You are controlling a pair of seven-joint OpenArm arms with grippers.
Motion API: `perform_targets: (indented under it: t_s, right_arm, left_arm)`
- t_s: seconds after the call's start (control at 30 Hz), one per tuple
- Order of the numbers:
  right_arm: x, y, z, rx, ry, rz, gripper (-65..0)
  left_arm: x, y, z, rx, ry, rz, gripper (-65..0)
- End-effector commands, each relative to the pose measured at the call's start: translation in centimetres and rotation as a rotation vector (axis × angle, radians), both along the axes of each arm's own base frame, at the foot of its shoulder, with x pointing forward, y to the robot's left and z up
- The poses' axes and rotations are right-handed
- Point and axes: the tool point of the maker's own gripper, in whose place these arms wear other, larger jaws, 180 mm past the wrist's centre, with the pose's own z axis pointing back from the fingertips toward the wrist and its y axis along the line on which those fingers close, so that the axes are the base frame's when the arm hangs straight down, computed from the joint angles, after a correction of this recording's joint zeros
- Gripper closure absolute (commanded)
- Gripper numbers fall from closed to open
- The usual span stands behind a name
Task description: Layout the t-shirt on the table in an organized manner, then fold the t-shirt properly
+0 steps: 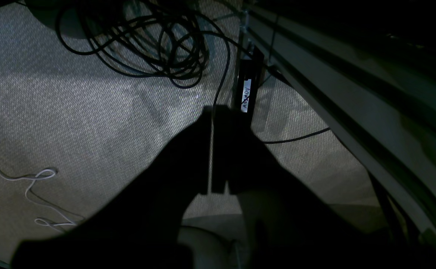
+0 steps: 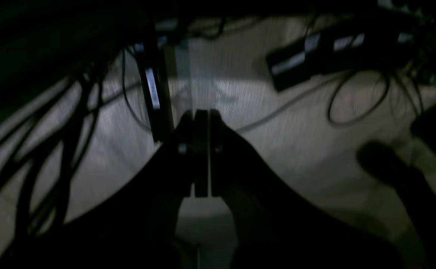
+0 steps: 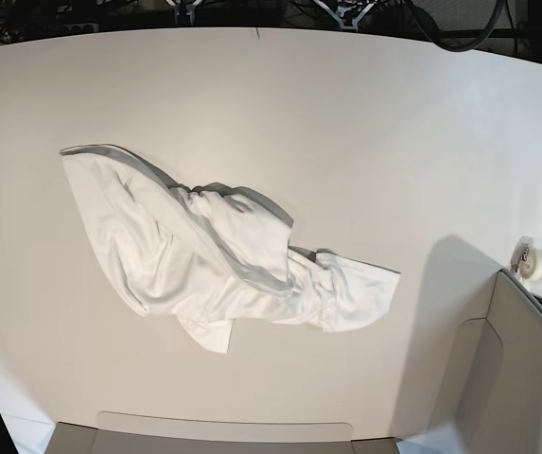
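Observation:
The t-shirt (image 3: 209,251) lies crumpled and twisted on the table (image 3: 365,132) in the base view, left of centre, showing only plain white cloth. The ends of both arms show at the top edge of that view. Both wrist views look down at a carpeted floor below the table's level. In the left wrist view my left gripper (image 1: 218,112) is a dark silhouette with its fingers pressed together, holding nothing. My right gripper (image 2: 202,114) appears the same way in the blurred right wrist view, shut and empty. The t-shirt does not show in either wrist view.
A small white roll (image 3: 526,260) sits at the table's right edge by a grey-beige panel (image 3: 526,369). Coiled black cables (image 1: 147,41) and a labelled black bar (image 1: 247,93) lie on the floor. Dark boxes (image 2: 315,56) and cables lie under the right gripper.

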Motion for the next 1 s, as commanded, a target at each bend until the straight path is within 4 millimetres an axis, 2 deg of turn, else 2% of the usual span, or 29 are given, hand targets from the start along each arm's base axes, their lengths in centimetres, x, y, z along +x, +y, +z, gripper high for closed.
perform_targets:
  t_s: [0.0,0.53,0.63,0.7,0.73,0.87,0.97]
  right_arm:
    - [-0.2,0.2,0.0,0.001,-0.002,0.002,-0.6]
    - [-0.3,0.2,0.0,0.001,-0.001,0.002,-0.6]
    - [-0.3,0.0,0.0,-0.001,-0.004,-0.004,-0.6]
    - [-1.3,-0.8,0.1,-0.015,-0.002,-0.007,-0.6]
    - [-0.9,-1.0,0.3,-0.02,-0.027,-0.003,-0.6]
    - [-1.8,-1.7,1.2,-0.035,-0.076,0.003,-0.6]
    - [-3.4,-3.3,2.1,-0.061,-0.091,0.013,-0.5]
  left_arm:
    - [-0.2,0.1,0.0,0.004,-0.006,-0.008,0.0]
    - [-0.1,0.2,0.0,0.005,-0.008,-0.008,0.0]
    - [0.7,0.3,0.1,0.008,-0.031,-0.008,0.0]
    - [-0.2,0.4,0.3,0.012,-0.047,-0.002,0.0]
    - [-0.3,0.5,0.5,0.016,-0.063,0.0,0.0]
    - [-1.8,0.9,1.4,0.027,-0.096,0.0,0.0]
    - [-3.3,1.2,2.1,0.035,-0.108,-0.002,0.0]
